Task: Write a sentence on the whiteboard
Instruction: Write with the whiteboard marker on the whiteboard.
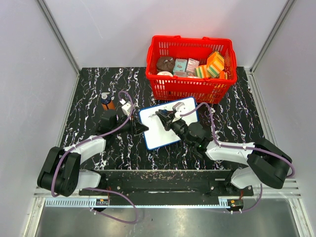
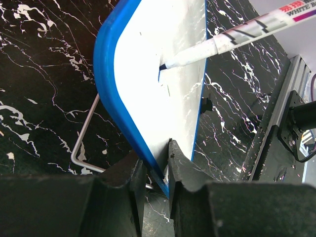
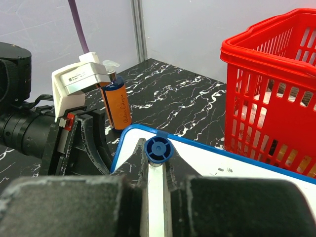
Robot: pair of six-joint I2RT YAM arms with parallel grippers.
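Note:
The whiteboard [image 1: 165,129] lies tilted on the black marble table [image 1: 98,84], white with a thin blue frame [image 2: 111,98]. My left gripper [image 1: 142,129] [image 2: 154,157] is shut on the board's left edge. A white marker [image 2: 242,32] with a blue end cap [image 3: 159,149] is held in my right gripper [image 1: 166,116] [image 3: 157,148], which is shut on it over the board [image 3: 237,163]. The marker's tip touches the white surface. One short blue stroke [image 2: 161,74] at the tip is the only piece of the sentence I see.
A red basket [image 1: 190,61] [image 3: 276,84] full of small packages stands right behind the board. An orange bottle [image 1: 106,101] [image 3: 116,103] stands at the back left, near my left arm. A metal wire stand [image 2: 81,143] shows under the board.

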